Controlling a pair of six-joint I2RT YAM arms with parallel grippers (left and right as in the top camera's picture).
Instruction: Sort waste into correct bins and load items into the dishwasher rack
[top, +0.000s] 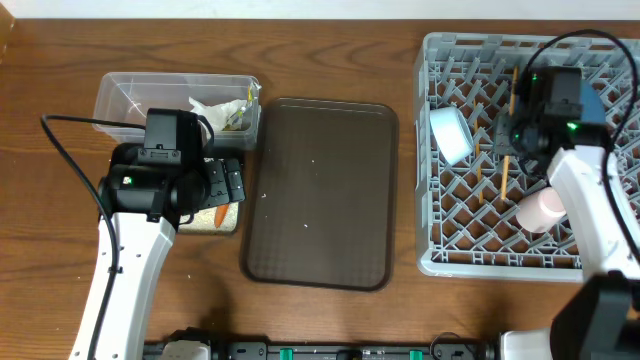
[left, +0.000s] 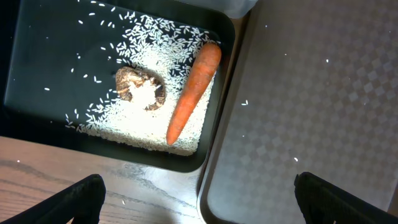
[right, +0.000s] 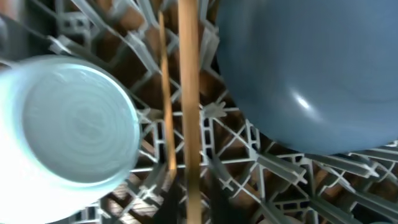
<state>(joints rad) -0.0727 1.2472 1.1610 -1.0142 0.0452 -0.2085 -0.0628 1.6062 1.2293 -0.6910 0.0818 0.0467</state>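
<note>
the right pincer (right: 190, 196) is drawn in narrow around a wooden chopstick (right: 188, 81), which runs straight up the wrist view from between the dark fingers at the bottom edge. just left of it a second chopstick (right: 164, 87), thinner in the picture, lies lower against the dishwasher rack (right: 239, 146). a light-blue cup (right: 71, 124) fills the left of that view and the dark blue bowl (right: 311, 74) bulges in from the upper right. seen from above, this arm is over the grey rack at the right of the frame, with a pink cup (top: 540, 208) lying in the rack's lower part, beside the arm's white link.

the left pincer (left: 199, 186) stands wide, its two black fingers (left: 81, 199) far apart at the lower corners of its wrist view. it hangs over the edge where the shallow black tray (left: 37, 74) meets the brown serving tray (left: 311, 93). in the black tray the orange carrot (left: 194, 90) lies slantwise, tip toward the bottom of the frame, on a spread of white rice grains (left: 158, 53). the brown food scrap (left: 142, 88) sits just left of it with rice stuck on top. from above, the clear tub (top: 130, 95) is at the upper left, touching the black tray's far side, and holds the white paper napkin (top: 212, 106) and the yellow-green wrapper (top: 238, 118). the serving tray lies mid-frame on the wooden table (top: 60, 40), with a few white specks on it.
</note>
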